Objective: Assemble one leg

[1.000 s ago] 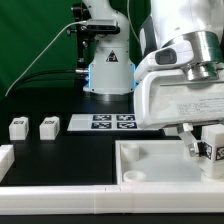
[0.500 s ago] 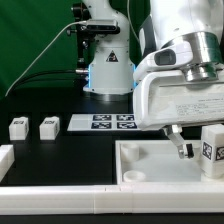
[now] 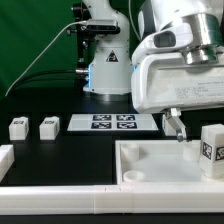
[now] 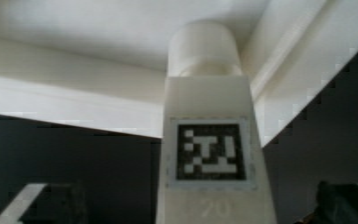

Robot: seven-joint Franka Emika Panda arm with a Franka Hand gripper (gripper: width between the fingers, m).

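Note:
A white leg [image 3: 210,150] with a black-and-white tag stands upright on the large white tray-like piece [image 3: 150,158], at the exterior view's right. My gripper [image 3: 179,127] hangs above the tray, just left of and higher than that leg, and holds nothing. In the wrist view the same leg [image 4: 208,140] fills the middle, its rounded far end against the tray. My gripper [image 4: 202,212] is open there, and the dark fingertips [image 4: 30,205] stand well apart on either side of the leg. Two more legs [image 3: 17,128] [image 3: 47,127] lie on the black table at the left.
The marker board [image 3: 110,122] lies behind the tray in the middle. The robot base [image 3: 108,70] stands at the back. A white part [image 3: 5,156] sits at the left edge, and a long white strip [image 3: 90,198] runs along the front.
My gripper has risen and shifted toward the exterior view's left, away from the upright leg, which stays standing where it was.

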